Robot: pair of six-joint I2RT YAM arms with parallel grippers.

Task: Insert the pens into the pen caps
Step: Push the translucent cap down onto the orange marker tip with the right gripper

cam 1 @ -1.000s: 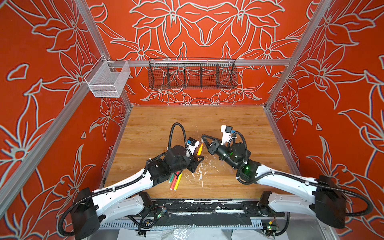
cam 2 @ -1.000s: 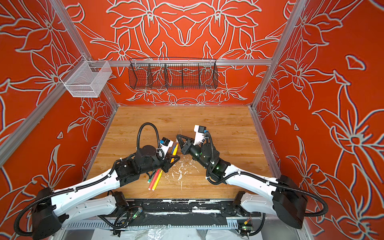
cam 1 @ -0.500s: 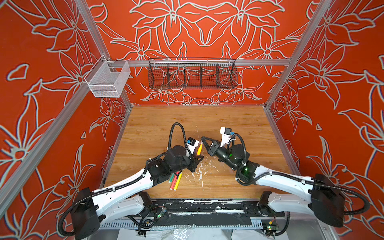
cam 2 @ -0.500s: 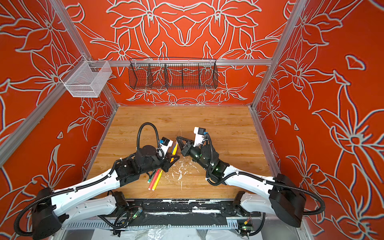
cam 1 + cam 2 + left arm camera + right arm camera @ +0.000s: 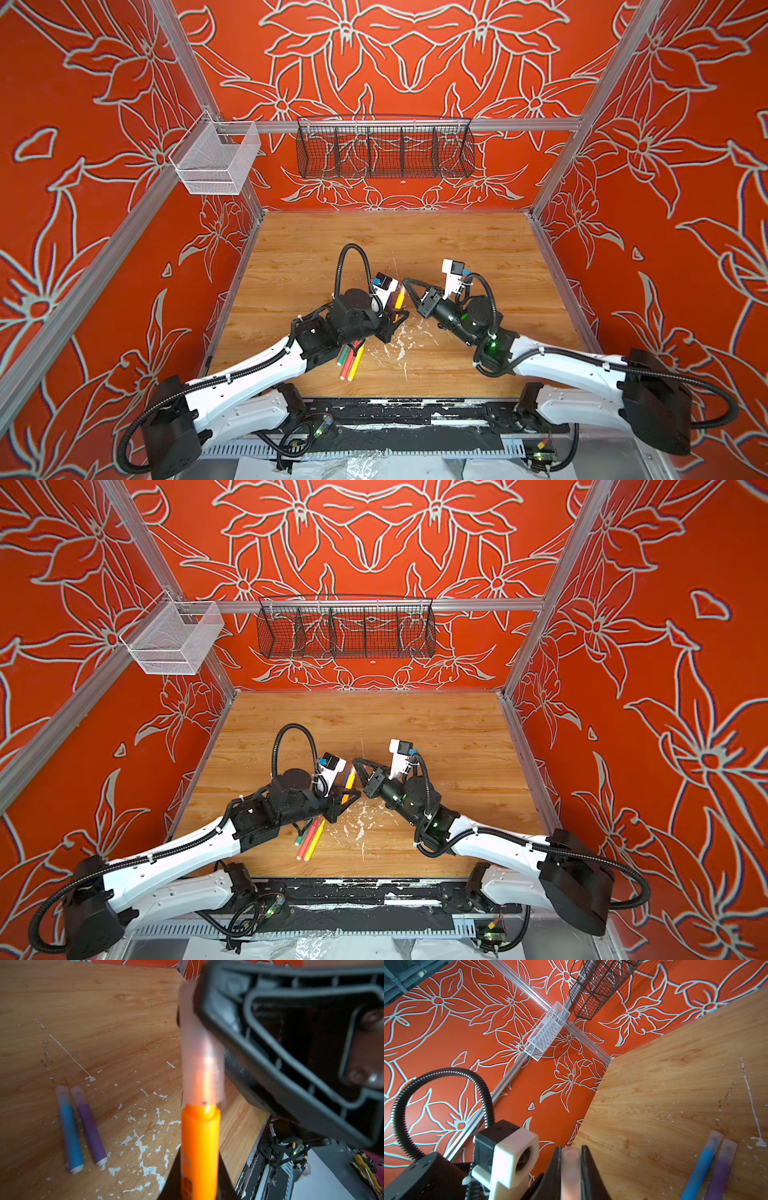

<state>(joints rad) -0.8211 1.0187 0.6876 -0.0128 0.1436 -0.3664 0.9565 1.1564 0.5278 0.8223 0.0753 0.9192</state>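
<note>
Capping step, mid-air above the desk. Left tool is pressed together on the orange pen, tip pointing away from it. Right tool pinches the clear cap. The cap mouth sits over the pen tip; by my reading it's not fully seated. I'd keep both axes in line and push straight along the barrel, no sideways lean, until rim meets shoulder. Blue pen and purple pen lie capped, side by side.
</note>
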